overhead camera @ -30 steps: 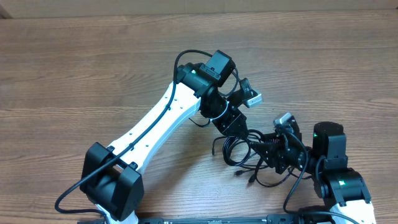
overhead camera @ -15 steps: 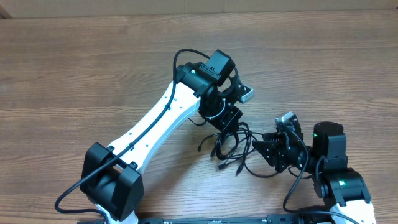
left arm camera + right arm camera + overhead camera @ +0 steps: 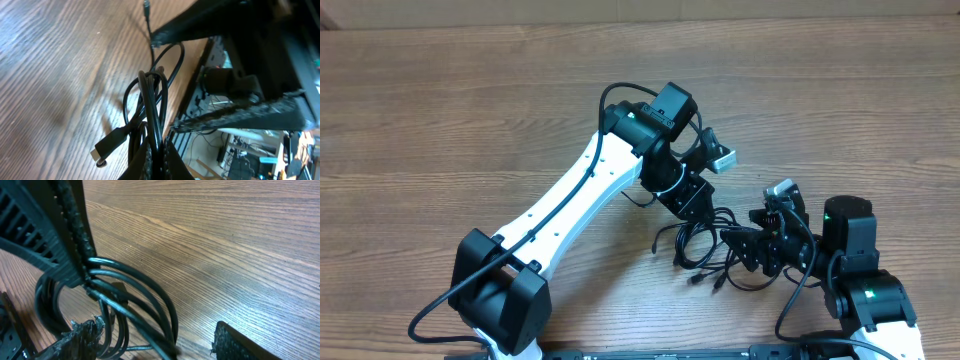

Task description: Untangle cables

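Observation:
The cables (image 3: 700, 250) are a tangled bunch of thin black cords held up above the wooden table between my two grippers. My left gripper (image 3: 698, 203) is shut on several strands at the top of the bunch. In the left wrist view the strands (image 3: 150, 100) run up from the pinched fingers (image 3: 159, 159), and a black plug (image 3: 107, 146) hangs at the left. My right gripper (image 3: 742, 250) is at the right side of the bunch. In the right wrist view its fingers (image 3: 160, 347) are wide open, with looped cords (image 3: 150, 292) lying between them.
The left arm (image 3: 570, 200) slants across the table from the lower left. The right arm base (image 3: 855, 270) stands at the lower right near the front edge. Bare wood (image 3: 470, 100) surrounds the bunch.
The left gripper pulled the bunch left and up half a second ago, then came back right. The bunch now hangs slightly left of where it was. The right gripper has opened wider at the loops.

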`<state>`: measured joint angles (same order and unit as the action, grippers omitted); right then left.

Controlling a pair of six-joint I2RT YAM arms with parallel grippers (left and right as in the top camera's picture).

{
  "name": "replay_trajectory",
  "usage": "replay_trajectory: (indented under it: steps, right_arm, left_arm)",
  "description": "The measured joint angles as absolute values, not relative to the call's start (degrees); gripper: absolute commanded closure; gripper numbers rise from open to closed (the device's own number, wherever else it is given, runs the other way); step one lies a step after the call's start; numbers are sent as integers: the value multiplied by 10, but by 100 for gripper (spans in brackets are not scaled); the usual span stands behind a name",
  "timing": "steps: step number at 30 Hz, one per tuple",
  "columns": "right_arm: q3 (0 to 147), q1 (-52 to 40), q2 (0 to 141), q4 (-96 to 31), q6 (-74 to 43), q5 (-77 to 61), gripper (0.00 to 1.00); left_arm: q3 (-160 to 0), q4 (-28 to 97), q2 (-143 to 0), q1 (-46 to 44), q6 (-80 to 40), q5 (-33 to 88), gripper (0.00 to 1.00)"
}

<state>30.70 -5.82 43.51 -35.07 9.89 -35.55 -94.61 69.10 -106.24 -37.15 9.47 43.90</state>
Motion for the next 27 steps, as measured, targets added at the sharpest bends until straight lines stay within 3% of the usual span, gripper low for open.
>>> replay_trajectory:
  steps: [6, 13, 20, 27]
  right_arm:
    - [307, -58, 435, -350, 98, -355, 44]
    - [307, -58, 435, -350, 98, -356, 80]
    - [307, -58, 435, -352, 101, -354, 90]
    - [307, -58, 435, -353, 103, -353, 92]
  left_arm:
    - [-946, 692, -1062, -371, 109, 459, 96]
    - [-946, 692, -1062, -371, 111, 466, 96]
    - [-946, 685, -1062, -371, 111, 467, 96]
    - [-946, 679, -1062, -371, 111, 462, 96]
